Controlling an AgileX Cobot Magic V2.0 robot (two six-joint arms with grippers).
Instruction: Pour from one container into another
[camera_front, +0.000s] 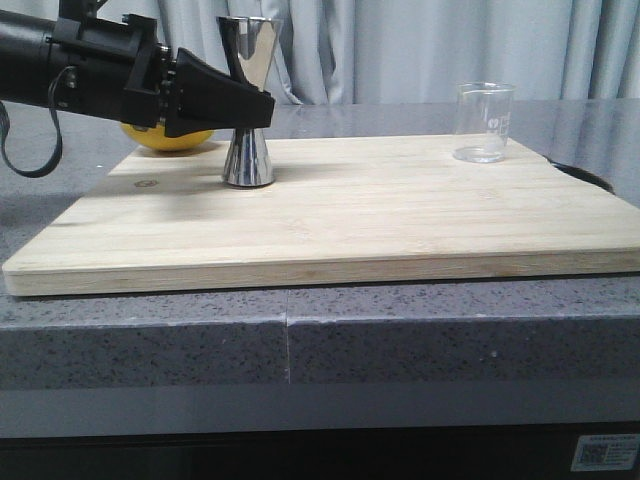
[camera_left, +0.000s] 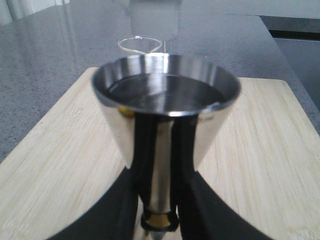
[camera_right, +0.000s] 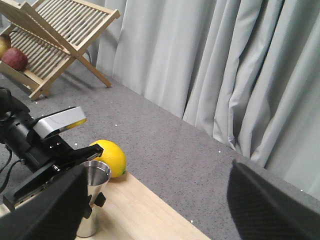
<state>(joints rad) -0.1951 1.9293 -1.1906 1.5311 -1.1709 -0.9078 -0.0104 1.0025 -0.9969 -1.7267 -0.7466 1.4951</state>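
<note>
Front view: my left gripper (camera_front: 250, 108) is closed around the narrow waist of the tall polished steel hourglass jigger (camera_front: 248, 100), which stands upright on the pale bamboo cutting board (camera_front: 340, 215) toward its 10 o'clock corner. A yellow lemon (camera_front: 168, 138) sits just behind my fingers. The small clear glass beaker (camera_front: 484, 122) stands well apart, toward the board's 2 o'clock corner, untouched.

Left wrist view: the jigger's upper cup fills the frame; my black fingers (camera_left: 117, 205) clamp either side of the waist at the gold band (camera_left: 159, 220). Steel looks rigid, smooth and slippery; I judge the waist the only sure hold. The beaker's rim (camera_left: 141, 44) shows beyond, at 12 o'clock.

Right wrist view: my right gripper (camera_right: 155, 210) hangs with fingers spread wide, holding nothing. Beaker not visible here. Glass: light, fragile; I would grip mid-wall, gently.
</note>
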